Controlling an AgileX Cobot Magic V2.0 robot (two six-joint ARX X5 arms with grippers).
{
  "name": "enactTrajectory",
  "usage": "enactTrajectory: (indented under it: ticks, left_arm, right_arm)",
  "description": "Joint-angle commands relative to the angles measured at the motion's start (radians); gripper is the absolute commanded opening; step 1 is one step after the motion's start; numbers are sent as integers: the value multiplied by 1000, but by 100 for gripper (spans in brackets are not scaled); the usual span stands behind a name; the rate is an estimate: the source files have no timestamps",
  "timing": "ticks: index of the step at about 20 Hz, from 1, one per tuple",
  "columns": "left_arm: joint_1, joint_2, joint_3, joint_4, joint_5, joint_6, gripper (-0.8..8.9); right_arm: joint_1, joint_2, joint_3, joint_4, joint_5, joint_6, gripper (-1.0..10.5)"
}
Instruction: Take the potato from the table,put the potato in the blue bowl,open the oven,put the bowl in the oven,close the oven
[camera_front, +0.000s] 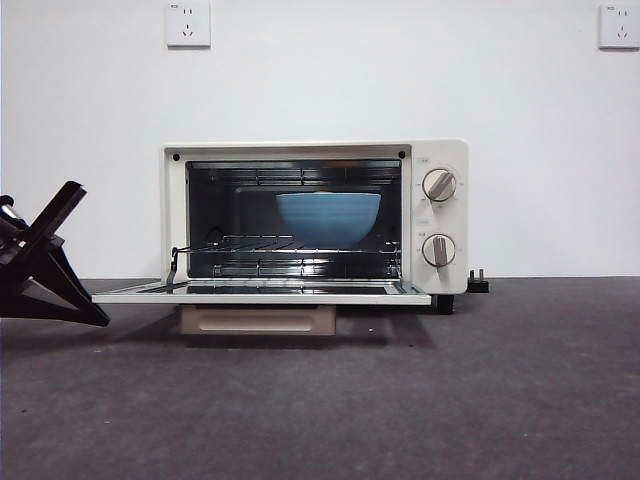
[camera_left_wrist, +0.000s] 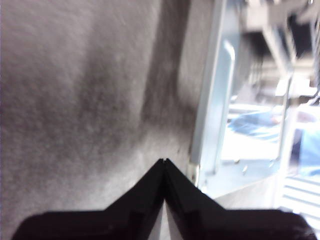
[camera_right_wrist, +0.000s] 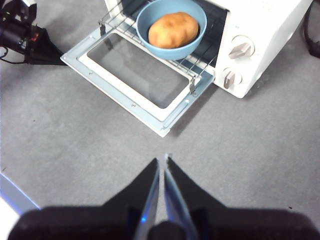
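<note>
The tabletop (camera_front: 520, 400), a dark grey speckled surface, spans the scene in front of a white wall (camera_front: 80, 120) carrying two sockets. The oven (camera_front: 440, 150), cream-white with two round knobs (camera_front: 439, 185) on its front panel, stands on the tabletop with its door (camera_front: 260, 294) lowered flat and fully open; the beige bar handle (camera_front: 258, 320) hangs beneath the door's front edge. The right wrist view shows the door's glass pane (camera_right_wrist: 137, 67) framed in pale metal. Inside the cavity, the wire rack (camera_front: 250, 245) carries the blue bowl (camera_front: 328, 218), which sits upright toward the knob side of the rack. The potato (camera_right_wrist: 173, 30), golden-brown and oval, lies inside the blue bowl; it is visible from above only, since the bowl's wall hides it in the front view. The left tool (camera_left_wrist: 164, 162), its two black jaws pressed together with nothing between them, sits low above the tabletop just beside the open door's corner on the side away from the knobs. The right tool (camera_right_wrist: 161, 160), jaws likewise closed and holding nothing, hovers above bare tabletop in front of the oven, well apart from the door. A black plug (camera_front: 478, 284) rests beside the oven's foot.
</note>
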Motion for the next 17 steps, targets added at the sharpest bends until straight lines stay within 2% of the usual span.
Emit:
enactTrajectory:
  ticks: [1,7,17]
  left_arm:
    - [-4,40,-12,25,19,-24,-9]
    - [-5,36,-12,48,105,-33,-8]
    - [-7,-134,32,40,98,-67,-8]
  right_arm:
    - [-1,-2,-10,7,-5,-7,23]
    - [-1,-2,-10,16,-5,-3,23]
    - [-1,-2,-10,20,-6,1,23]
